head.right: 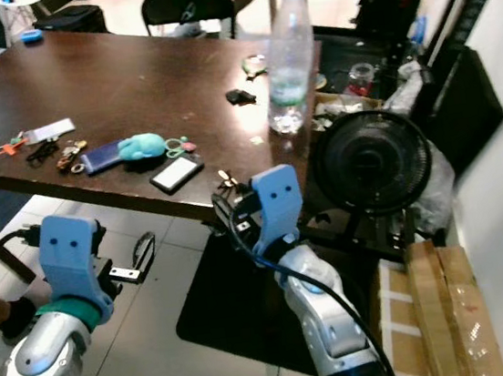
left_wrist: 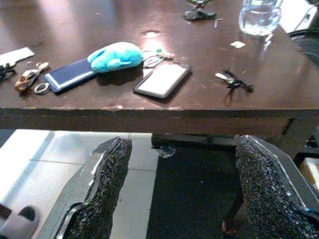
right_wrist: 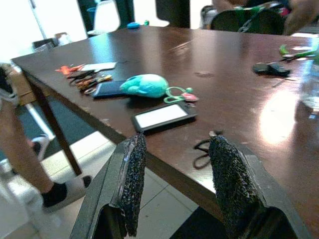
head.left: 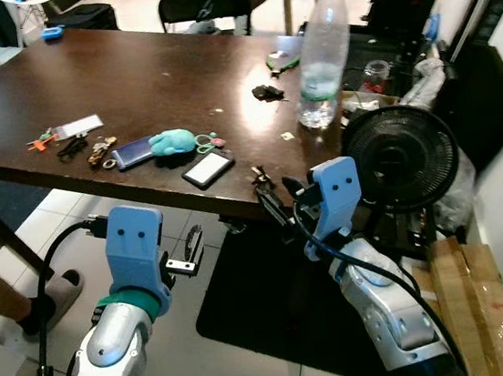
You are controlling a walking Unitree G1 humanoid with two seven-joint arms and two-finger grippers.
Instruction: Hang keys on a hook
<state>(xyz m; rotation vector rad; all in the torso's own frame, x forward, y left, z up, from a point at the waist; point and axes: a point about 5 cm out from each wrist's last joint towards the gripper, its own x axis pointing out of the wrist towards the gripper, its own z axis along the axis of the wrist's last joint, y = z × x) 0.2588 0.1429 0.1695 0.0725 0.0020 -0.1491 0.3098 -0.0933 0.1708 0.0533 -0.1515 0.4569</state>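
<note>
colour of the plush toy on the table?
Turquoise plush toy, lying beside the phone. Left wrist view shows it best.

A dark brown wooden bench (head.left: 127, 75) carries a clear plastic water bottle (head.left: 321, 56) standing upright near its right edge. Toward the front lie a phone (head.left: 208, 168), a turquoise plush toy (head.left: 173, 142) touching a dark blue flat case (head.left: 134, 152), and a small set of keys (head.left: 260, 178) at the front edge. At the left lie more keys (head.left: 100, 151), a white card (head.left: 78, 127) and a small black item (head.left: 71, 147).
</note>
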